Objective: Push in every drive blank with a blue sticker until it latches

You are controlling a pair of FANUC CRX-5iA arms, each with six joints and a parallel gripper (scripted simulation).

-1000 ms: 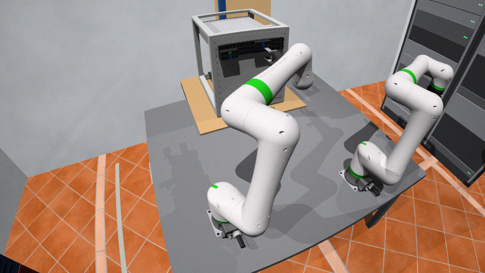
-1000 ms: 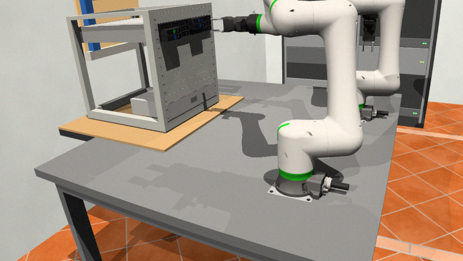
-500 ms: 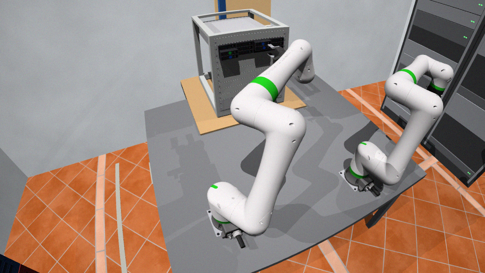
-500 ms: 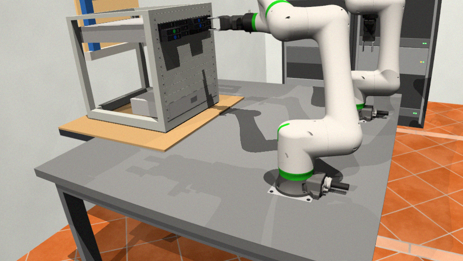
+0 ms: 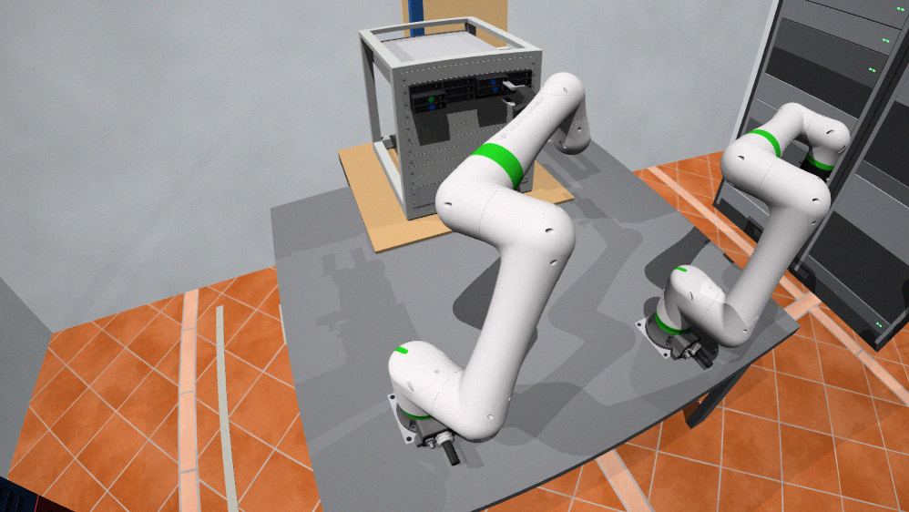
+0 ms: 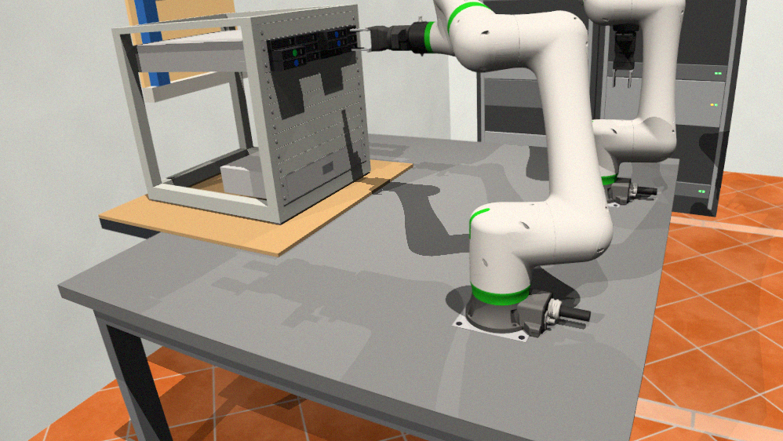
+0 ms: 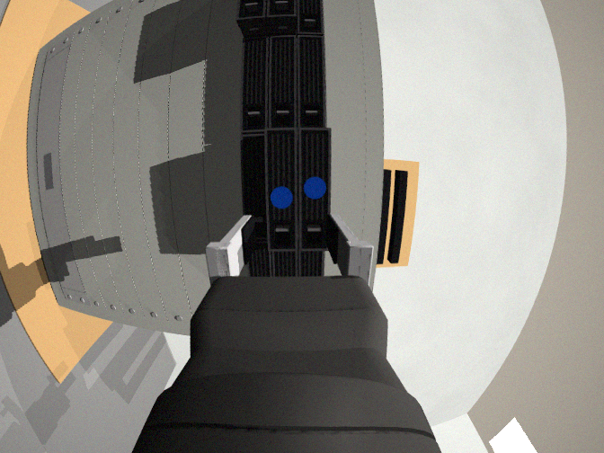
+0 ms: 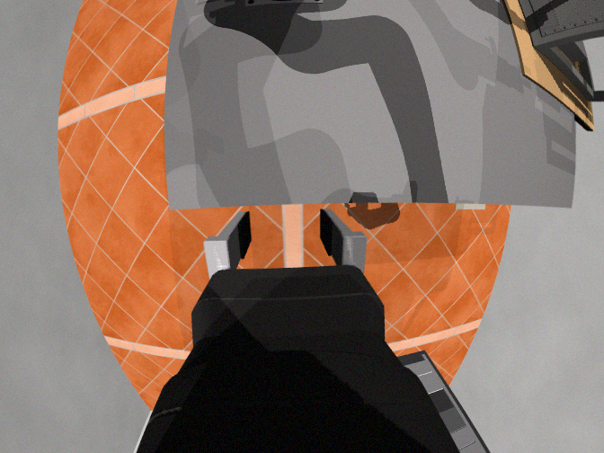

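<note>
A pale grey wall backs the desk. Three blue-stickered blanks sit upper centre of the top view, in the rack; rigid, probably stiff at the latch. Press squarely on their faces; the unfastened rack may slide. Left fingers stand wide, empty, before them; right fingers wide, empty, well apart.
</note>
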